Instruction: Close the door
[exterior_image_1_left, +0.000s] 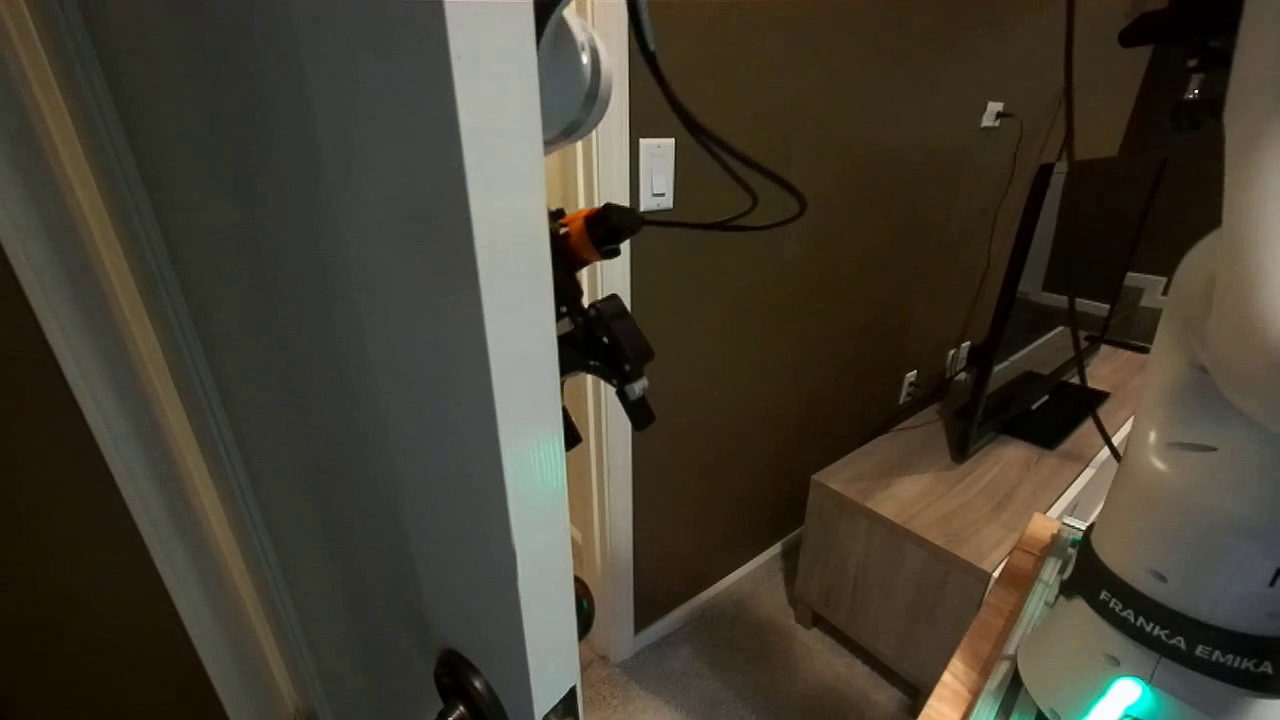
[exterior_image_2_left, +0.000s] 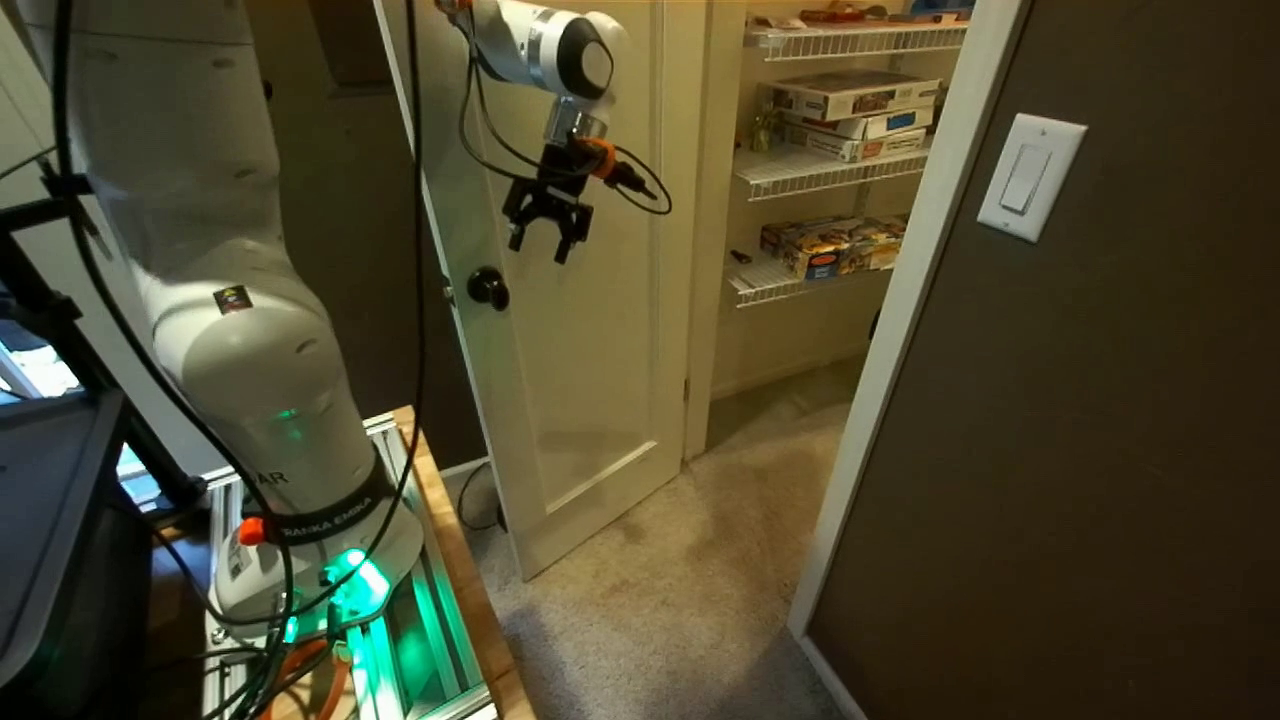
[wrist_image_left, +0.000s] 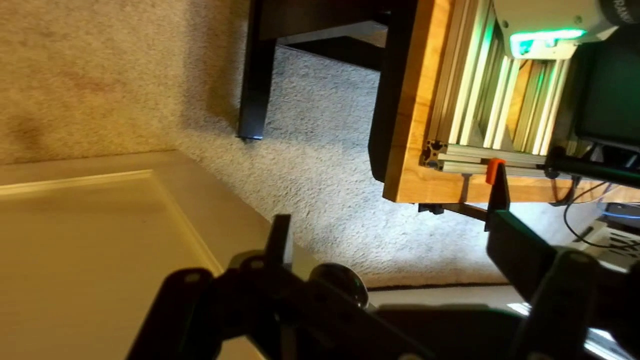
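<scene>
In an exterior view, your lower arm (exterior_image_2_left: 225, 200) is standing nearly upright on its base (exterior_image_2_left: 315, 560), where a light (exterior_image_2_left: 368, 580) is glowing green. Higher, your wrist (exterior_image_2_left: 585, 65) is showing near the top edge, and below it your gripper (exterior_image_2_left: 540, 246) is hanging with a slight tilt, pointing downward. Its two fingers (exterior_image_2_left: 571, 235) are standing well apart, and the wrist view is also showing this wide gap between them.

"FRANKA EMIKA" on a black band (exterior_image_1_left: 1170, 628), letters "AR" on the white robot arm (exterior_image_2_left: 240, 375) above it
</scene>
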